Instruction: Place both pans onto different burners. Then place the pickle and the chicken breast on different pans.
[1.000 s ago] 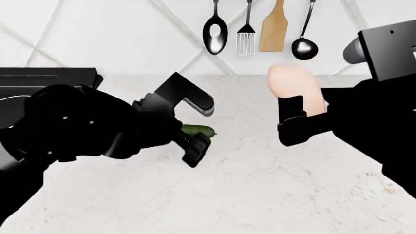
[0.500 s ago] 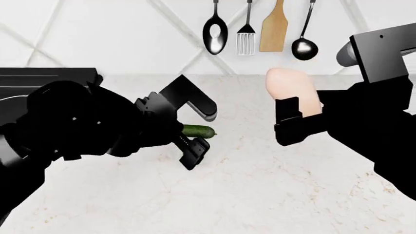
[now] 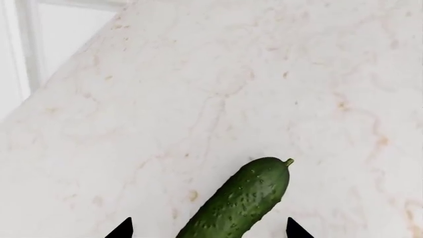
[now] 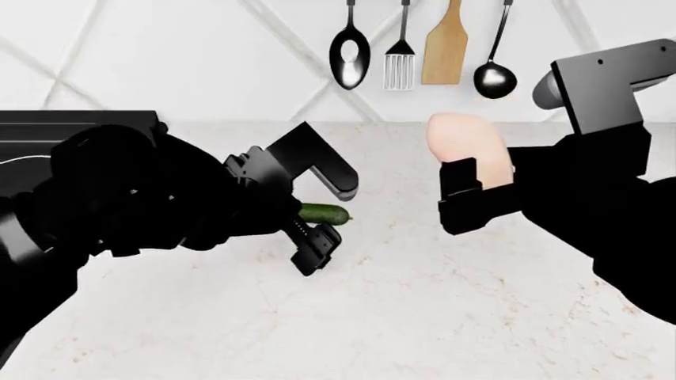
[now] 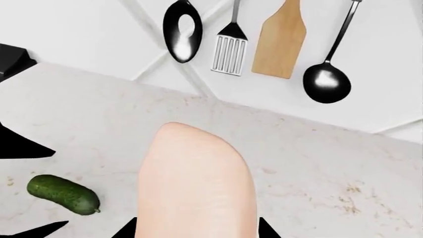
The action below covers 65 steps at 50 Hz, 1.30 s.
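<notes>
The dark green pickle (image 4: 323, 212) lies on the marble counter, between the fingers of my left gripper (image 4: 324, 218). That gripper is open, with bare counter showing on both sides of the pickle (image 3: 244, 198) in the left wrist view. My right gripper (image 4: 480, 190) is shut on the pale pink chicken breast (image 4: 465, 141) and holds it above the counter. Its fingertips press both sides of the chicken breast (image 5: 191, 183) in the right wrist view. The pans are out of view. The burners are mostly hidden behind my left arm.
The black stovetop (image 4: 79, 120) sits at the far left, mostly behind my left arm. Spoon, slotted spatula, wooden spatula (image 4: 447, 46) and ladle hang on the white back wall. The marble counter (image 4: 423, 317) stretches from the wall to the near edge.
My right gripper has drifted slightly left with the chicken breast. The left gripper has shifted a little around the pickle, which stays where it was.
</notes>
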Tool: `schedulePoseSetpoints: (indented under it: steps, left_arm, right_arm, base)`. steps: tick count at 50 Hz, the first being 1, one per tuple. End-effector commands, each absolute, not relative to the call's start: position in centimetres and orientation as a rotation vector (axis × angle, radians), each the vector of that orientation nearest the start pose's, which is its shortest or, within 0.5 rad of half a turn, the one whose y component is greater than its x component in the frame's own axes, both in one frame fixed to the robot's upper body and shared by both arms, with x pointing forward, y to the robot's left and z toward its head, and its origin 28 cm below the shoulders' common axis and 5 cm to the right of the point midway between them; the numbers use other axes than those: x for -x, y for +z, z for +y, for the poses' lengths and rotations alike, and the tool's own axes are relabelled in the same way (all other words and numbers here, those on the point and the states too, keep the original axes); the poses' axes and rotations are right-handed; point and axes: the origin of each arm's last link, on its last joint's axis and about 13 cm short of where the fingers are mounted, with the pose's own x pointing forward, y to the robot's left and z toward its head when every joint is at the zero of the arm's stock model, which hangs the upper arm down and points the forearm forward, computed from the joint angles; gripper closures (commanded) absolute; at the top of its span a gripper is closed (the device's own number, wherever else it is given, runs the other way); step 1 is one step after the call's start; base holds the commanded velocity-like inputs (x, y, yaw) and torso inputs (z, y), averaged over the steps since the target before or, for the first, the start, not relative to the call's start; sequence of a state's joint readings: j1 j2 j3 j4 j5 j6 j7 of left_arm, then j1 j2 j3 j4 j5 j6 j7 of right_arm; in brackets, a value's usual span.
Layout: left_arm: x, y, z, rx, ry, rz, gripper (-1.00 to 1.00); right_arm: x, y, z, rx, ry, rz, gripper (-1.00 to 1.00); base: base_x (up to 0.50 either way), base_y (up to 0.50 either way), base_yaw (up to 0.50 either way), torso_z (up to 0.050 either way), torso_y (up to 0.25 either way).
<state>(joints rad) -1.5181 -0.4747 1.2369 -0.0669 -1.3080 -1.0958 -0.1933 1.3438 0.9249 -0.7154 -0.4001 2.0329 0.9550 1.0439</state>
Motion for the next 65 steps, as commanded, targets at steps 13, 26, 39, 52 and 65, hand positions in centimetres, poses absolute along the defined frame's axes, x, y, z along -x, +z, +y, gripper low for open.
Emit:
schedulePoseSetpoints:
  steps: [13, 26, 39, 52, 65]
  left_arm:
    - [-31.9, 21.9, 19.2, -0.656, -0.554, 0.677, 1.0]
    - [-31.7, 22.8, 18.7, -0.646, -0.542, 0.618, 1.0]
    - [-30.2, 27.1, 18.4, -0.611, -0.462, 0.405, 1.0]
    - [-27.5, 32.5, 18.7, -0.617, -0.338, 0.249, 1.0]
    - [-22.6, 36.8, 21.1, -0.602, -0.161, 0.111, 1.0]
  right_arm:
    - [-21.5, 30.5, -13.6, 0.149, 0.201, 0.31, 1.0]
    - [-21.4, 30.4, -13.9, 0.145, 0.188, 0.312, 1.0]
    - [-21.2, 30.6, -14.1, 0.153, 0.184, 0.28, 1.0]
    - [-20.5, 31.4, -14.2, 0.177, 0.157, 0.206, 1.0]
    - [-19.8, 32.8, -13.9, 0.161, 0.094, 0.062, 1.0]
  base:
    - [0.0, 0.0, 0.0, -0.002, 0.0]
    - [0.0, 0.0, 0.0, -0.001, 0.0]
    - [0.0, 0.0, 0.0, 0.0, 0.0]
    - [0.0, 0.0, 0.0, 0.0, 0.0]
    - [0.0, 0.0, 0.0, 0.0, 0.0]
